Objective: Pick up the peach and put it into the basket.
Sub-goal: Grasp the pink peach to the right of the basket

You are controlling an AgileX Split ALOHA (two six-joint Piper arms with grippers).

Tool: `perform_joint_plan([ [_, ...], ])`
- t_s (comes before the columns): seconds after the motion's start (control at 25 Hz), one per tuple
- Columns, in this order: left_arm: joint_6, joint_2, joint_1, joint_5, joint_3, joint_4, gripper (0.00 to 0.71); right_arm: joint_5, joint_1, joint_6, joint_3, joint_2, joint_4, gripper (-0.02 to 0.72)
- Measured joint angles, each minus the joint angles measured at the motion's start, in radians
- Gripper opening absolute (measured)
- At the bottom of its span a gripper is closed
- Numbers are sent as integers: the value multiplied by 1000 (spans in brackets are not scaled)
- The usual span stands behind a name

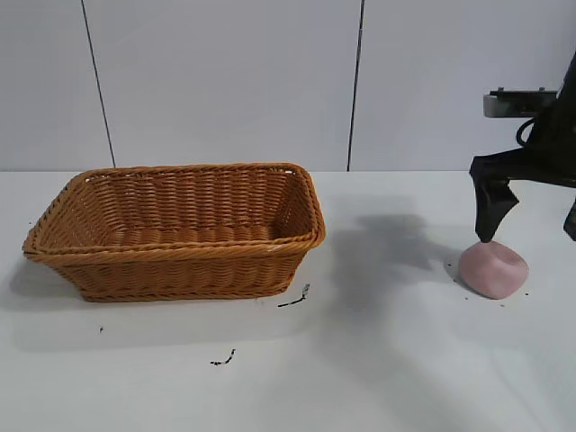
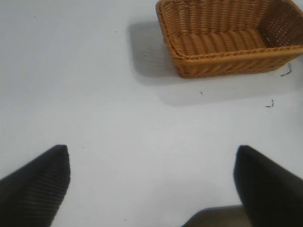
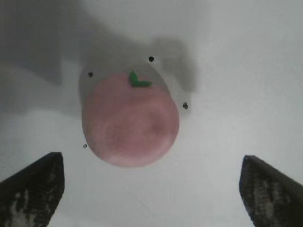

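Hanging wide open and empty just above the peach (image 1: 492,269) on the counter (image 1: 387,360), well apart from the basket (image 1: 175,229), the right claw (image 3: 149,189) looks off-centre, so closing could nudge it away.

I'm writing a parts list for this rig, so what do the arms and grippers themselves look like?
The right gripper is black, with fingers that taper to narrow tips; a black cable loops beside it under a small grey box. In its wrist view the finger pads look worn, with pale scuffs. The left gripper has matching black fingers with a fine ribbed texture.
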Motion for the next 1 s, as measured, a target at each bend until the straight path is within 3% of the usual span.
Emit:
perform_joint_plan([
  [0.2, 0, 0, 0, 0, 0, 0, 692, -28, 0, -59, 0, 44, 67, 689],
  [0.68, 0, 0, 0, 0, 0, 0, 692, -111, 0, -62, -2, 94, 72, 689],
  [1.0, 0, 0, 0, 0, 0, 0, 692, -127, 0, -62, -2, 126, 74, 689],
])
